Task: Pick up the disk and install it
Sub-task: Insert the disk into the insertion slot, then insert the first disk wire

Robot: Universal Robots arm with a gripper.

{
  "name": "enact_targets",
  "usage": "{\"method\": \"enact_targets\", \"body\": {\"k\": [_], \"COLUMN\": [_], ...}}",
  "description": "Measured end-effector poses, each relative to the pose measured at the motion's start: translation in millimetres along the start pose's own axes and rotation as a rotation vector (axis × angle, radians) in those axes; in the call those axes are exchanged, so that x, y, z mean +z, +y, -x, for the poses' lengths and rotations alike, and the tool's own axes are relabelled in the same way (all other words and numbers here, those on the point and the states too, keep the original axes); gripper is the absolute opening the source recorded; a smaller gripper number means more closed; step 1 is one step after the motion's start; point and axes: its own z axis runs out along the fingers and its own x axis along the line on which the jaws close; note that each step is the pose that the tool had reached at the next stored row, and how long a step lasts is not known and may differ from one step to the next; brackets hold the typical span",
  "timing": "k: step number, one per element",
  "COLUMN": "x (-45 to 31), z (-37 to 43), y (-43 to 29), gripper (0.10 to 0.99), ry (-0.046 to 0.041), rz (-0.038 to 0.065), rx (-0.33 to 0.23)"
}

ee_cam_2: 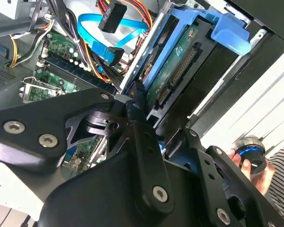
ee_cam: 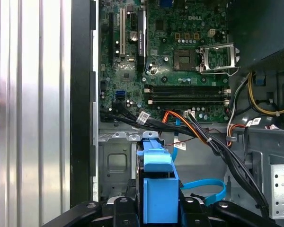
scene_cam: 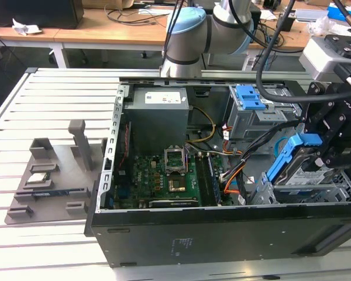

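The disk (scene_cam: 309, 171) is a silver drive in a bright blue carrier frame (scene_cam: 282, 157). It hangs tilted over the metal drive cage (scene_cam: 333, 190) at the exterior view's right end of the open computer case (scene_cam: 210, 234). My black gripper (scene_cam: 333, 143) is shut on it from above. In the second wrist view the disk's green circuit board (ee_cam_2: 177, 64) and blue carrier tab (ee_cam_2: 229, 33) sit between my black fingers (ee_cam_2: 136, 106). The first wrist view has the blue carrier (ee_cam: 158, 187) clamped in the gripper (ee_cam: 158, 208), above the case floor.
Orange and black cables (scene_cam: 234, 175) and a blue data cable (ee_cam: 206, 189) run beside the cage. The motherboard (scene_cam: 164, 178) and grey power supply (scene_cam: 158, 114) fill the case. A second blue carrier (scene_cam: 251, 96) sits farther back. A grey fixture (scene_cam: 50, 181) lies on the slatted table. A person's hand (ee_cam_2: 248, 165) holds a round knob.
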Motion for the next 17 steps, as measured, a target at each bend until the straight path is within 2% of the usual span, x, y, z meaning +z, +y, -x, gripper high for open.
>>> {"method": "enact_targets", "body": {"k": [1,3,6,7,13,17], "x": [0.0,0.1,0.3,0.3,0.6,0.0], "z": [0.0,0.0,0.0,0.0,0.0,1.7], "y": [0.0,0.0,0.0,0.0,-0.2,-10.9], "gripper": [0.439,0.439,0.235,0.118,0.106,0.106], "ry": [-0.0001,-0.0001,-0.0001,-0.0001,-0.0002,-0.0001], "rz": [0.000,0.000,0.000,0.000,0.000,0.000], "rx": [0.000,0.000,0.000,0.000,0.000,0.000]}}
